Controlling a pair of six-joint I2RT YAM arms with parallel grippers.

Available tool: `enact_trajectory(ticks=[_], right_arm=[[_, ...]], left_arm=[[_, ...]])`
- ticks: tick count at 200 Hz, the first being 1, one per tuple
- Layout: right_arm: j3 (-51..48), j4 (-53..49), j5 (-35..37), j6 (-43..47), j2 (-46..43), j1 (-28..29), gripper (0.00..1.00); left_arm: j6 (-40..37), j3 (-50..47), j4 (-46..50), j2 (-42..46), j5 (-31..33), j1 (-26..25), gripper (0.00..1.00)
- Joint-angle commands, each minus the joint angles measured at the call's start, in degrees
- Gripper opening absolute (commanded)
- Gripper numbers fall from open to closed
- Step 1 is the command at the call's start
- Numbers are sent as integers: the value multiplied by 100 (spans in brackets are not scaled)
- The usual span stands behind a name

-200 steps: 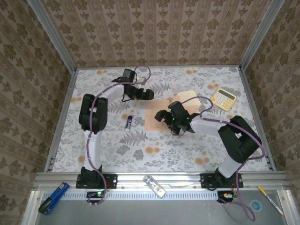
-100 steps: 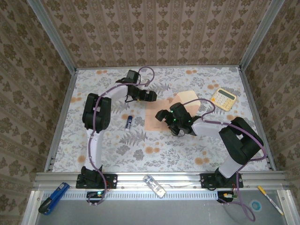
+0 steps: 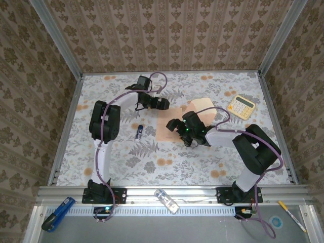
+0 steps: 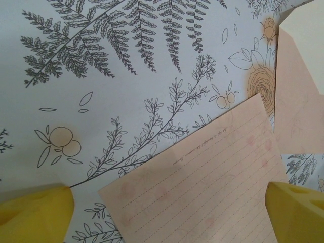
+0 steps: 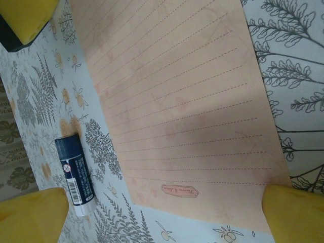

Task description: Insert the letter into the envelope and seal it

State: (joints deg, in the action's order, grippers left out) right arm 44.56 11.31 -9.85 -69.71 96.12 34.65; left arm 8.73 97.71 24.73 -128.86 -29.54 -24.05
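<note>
Item 1. Desk with a flowered cover, carrying everything listed here.

Item 2. Letter: a peach lined sheet. We record it flat near the desk's middle, somewhat toward the far edge, outside the envelope.

Item 3. Envelope: salmon, with its pale flap open. It lies just beside the letter on the side toward the right edge. We cannot tell whether their edges touch.

Item 4. Left gripper: jaws spread wide and holding nothing, above the letter's far end.

Item 5. Right gripper: jaws spread wide and holding nothing, above the letter's other end.

Item 6. Glue stick: a dark blue tube lying on its side, near the letter on the side toward the left edge.

Item 7. Calculator: yellow, toward the far right corner, apart from the envelope.
</note>
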Motion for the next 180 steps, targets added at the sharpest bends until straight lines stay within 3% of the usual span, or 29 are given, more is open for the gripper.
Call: enact_trajectory(ticks=[1,111,180], right_arm=[[16,29,-26,-80,196,33,100],[-43,-21,0,6,193,24,100],[-65,-85,25,64,131,15,100]], left_arm=[[-89,-61,-5,-210,-194,-135,97],[-64,-473,9,30,-1184,-172,97],[-216,-821,275,520,-1403,-170,97]])
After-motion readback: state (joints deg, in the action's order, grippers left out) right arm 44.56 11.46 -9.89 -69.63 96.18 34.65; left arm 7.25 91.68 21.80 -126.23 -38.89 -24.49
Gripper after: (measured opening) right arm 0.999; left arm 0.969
